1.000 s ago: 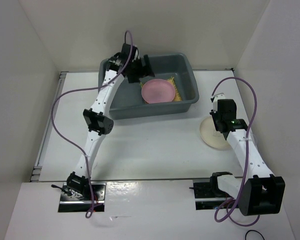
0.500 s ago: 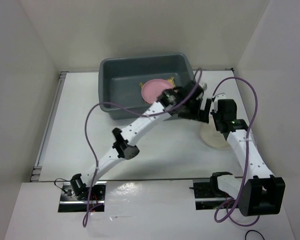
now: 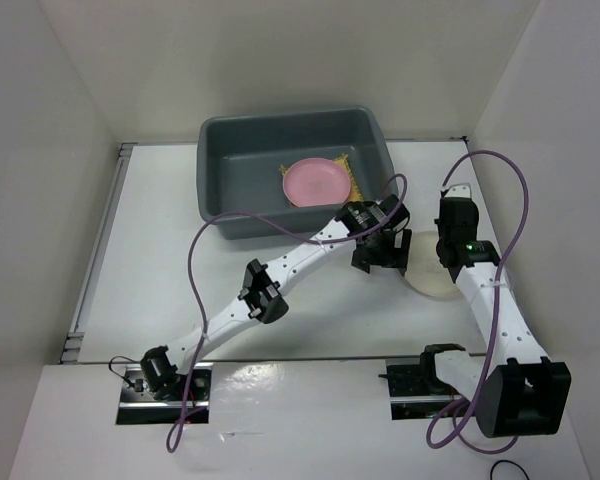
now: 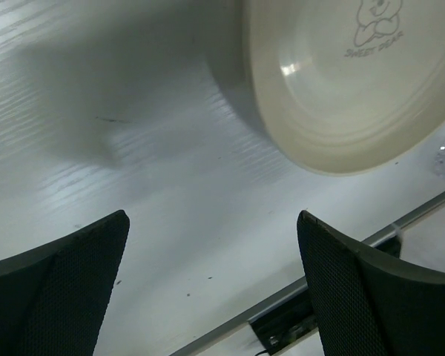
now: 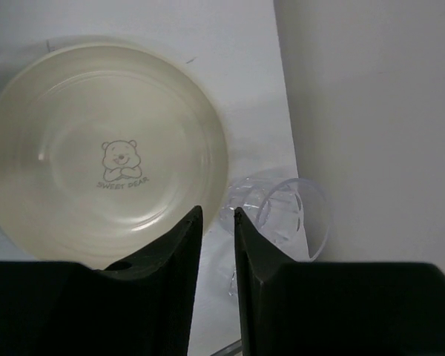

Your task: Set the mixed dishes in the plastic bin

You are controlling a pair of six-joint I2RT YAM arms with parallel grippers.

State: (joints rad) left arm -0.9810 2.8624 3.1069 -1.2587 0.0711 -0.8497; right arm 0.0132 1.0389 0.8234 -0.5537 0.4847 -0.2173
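The cream-white plate (image 3: 428,275), printed with a bear, lies on the table right of the gray-blue bin (image 3: 220,190). It also shows in the left wrist view (image 4: 348,81) and the right wrist view (image 5: 104,148). The pink plate (image 3: 315,182) lies inside the bin on the yellow placemat (image 3: 353,176). My left gripper (image 3: 382,262) is open and empty, just left of the cream plate, with the fingers (image 4: 81,282) spread wide above the table (image 4: 211,215). My right gripper (image 3: 452,205) hangs above the plate's far right side, its jaws nearly together (image 5: 217,211) and empty.
A clear plastic cup (image 5: 282,211) lies on its side between the cream plate and the right wall. White walls stand close on the right and back. The left arm stretches across the table in front of the bin.
My left arm swung from over the middle of the bin across to the right and came down beside the cream plate. My right gripper shifted slightly toward the far right.
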